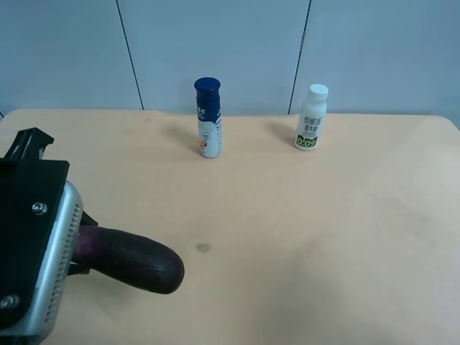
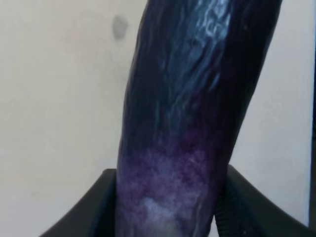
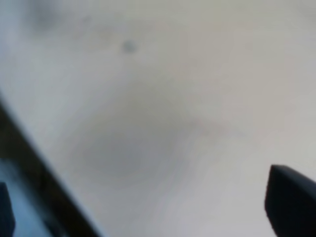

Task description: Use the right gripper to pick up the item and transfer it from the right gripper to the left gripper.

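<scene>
The item, a dark glossy purple eggplant [image 1: 136, 259], sticks out level over the table from the left gripper [image 1: 75, 248], which has a silver ribbed plate and is at the lower left of the exterior high view. In the left wrist view the eggplant [image 2: 192, 123] fills the frame, fading to lighter purple between the black fingers [image 2: 89, 212], which are shut on it. Its stem end is hidden. The right gripper [image 3: 148, 207] shows only in the blurred right wrist view. Its fingertips [image 3: 289, 197] are wide apart with nothing between them, above bare table. The right arm is out of the exterior high view.
A blue-capped bottle [image 1: 208, 118] and a white bottle [image 1: 311, 118] stand upright at the back of the tan table [image 1: 323, 230]. A small dark spot [image 1: 203, 248] marks the tabletop near the eggplant's tip. The table's edge [image 3: 44, 173] shows in the right wrist view.
</scene>
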Action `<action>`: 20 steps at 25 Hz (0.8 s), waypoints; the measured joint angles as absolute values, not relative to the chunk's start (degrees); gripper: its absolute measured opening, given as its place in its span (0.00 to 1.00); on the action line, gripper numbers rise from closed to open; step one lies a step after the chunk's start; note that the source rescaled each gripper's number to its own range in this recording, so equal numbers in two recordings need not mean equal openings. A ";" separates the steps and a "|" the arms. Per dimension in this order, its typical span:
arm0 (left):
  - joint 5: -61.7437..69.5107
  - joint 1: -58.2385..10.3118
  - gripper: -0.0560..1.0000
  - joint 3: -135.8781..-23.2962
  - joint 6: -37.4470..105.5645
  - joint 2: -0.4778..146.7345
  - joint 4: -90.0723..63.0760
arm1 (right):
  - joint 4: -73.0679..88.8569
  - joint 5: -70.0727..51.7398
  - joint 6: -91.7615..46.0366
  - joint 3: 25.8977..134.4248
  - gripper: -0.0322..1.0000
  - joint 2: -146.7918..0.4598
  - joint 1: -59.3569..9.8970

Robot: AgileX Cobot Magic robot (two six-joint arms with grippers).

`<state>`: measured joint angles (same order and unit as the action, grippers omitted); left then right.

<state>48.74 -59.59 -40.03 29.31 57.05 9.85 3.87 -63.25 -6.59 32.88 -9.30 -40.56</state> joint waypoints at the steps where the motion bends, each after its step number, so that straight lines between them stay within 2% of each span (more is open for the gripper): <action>1: 48.25 -59.59 0.05 -40.03 29.31 57.05 9.85 | 3.87 -63.25 -6.59 32.88 1.00 -7.78 -37.70; 6: 46.78 -59.59 0.05 -40.03 29.31 57.05 9.01 | 3.87 -63.25 -6.58 32.88 1.00 -2.83 -23.29; 10: 46.60 -59.59 0.05 -40.03 28.04 57.05 7.45 | 3.87 -63.21 -6.53 32.88 1.00 -0.18 -16.14; 16: 46.32 -59.59 0.05 -40.03 22.96 57.05 7.16 | 3.91 -63.25 -6.19 32.88 1.00 0.17 -12.23; 20: 46.80 -59.63 0.05 -40.24 13.23 57.42 11.64 | 3.98 -63.25 -6.22 32.88 1.00 0.17 -12.09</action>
<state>46.80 -59.63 -40.24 13.23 57.42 11.64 3.98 -63.25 -6.22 32.88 0.17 -12.09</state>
